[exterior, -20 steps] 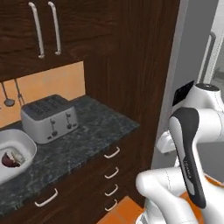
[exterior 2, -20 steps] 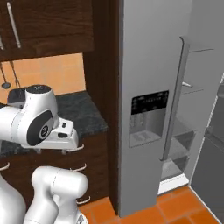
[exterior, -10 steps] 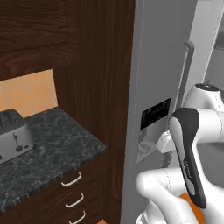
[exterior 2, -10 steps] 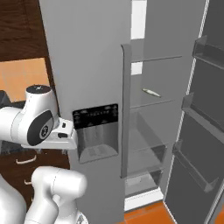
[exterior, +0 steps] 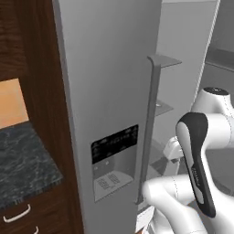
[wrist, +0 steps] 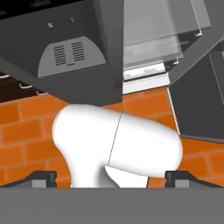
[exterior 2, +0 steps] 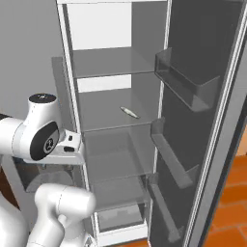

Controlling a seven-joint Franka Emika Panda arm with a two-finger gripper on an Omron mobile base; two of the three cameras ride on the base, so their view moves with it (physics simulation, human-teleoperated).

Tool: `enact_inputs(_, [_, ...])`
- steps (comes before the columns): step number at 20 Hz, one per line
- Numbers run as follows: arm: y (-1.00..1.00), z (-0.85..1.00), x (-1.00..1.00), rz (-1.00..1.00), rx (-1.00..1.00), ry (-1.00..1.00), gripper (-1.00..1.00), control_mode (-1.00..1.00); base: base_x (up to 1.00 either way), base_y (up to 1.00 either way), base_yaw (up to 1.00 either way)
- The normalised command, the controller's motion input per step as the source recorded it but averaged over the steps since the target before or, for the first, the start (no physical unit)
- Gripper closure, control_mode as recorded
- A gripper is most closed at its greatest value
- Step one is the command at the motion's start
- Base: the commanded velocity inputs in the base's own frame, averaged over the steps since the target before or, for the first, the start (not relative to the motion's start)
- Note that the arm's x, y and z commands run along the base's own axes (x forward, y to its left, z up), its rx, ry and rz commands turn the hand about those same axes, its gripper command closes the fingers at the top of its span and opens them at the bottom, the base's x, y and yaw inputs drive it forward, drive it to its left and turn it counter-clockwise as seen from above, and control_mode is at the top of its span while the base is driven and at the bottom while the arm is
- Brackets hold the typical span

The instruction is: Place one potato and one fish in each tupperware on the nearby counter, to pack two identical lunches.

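Note:
A slim pale fish [exterior 2: 129, 112] lies on the middle glass shelf inside the open fridge. The potato and the tupperware are out of view. A corner of the dark marbled counter [exterior: 22, 161] shows at the far left. My gripper [wrist: 111, 178] is open, its two dark fingertips [wrist: 43, 176] spread wide with nothing between them. It points down at the orange brick floor in front of the fridge, well below and left of the fish.
The fridge's right door [exterior 2: 202, 120] stands open, its bins jutting toward the shelves. The left door with the dispenser panel [exterior: 114, 153] and long handle [exterior: 150, 132] is shut. Brown drawers [exterior: 16, 215] sit under the counter. Orange brick floor [wrist: 26, 122] lies below.
The whole picture has swung right as the base moved: toaster and counter slid off to the left and the open fridge interior came into view. The gripper stays open.

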Motion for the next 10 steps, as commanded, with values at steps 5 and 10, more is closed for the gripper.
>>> enact_inputs(5, [0.0, 0.0, 0.0, 0.0, 0.0, 0.0, -1.0, 1.0, 0.02, -0.69, 0.34])
enact_inputs(10, [0.0, 0.0, 0.0, 0.0, 0.0, 0.0, -1.0, 1.0, 0.27, -0.08, 0.07])
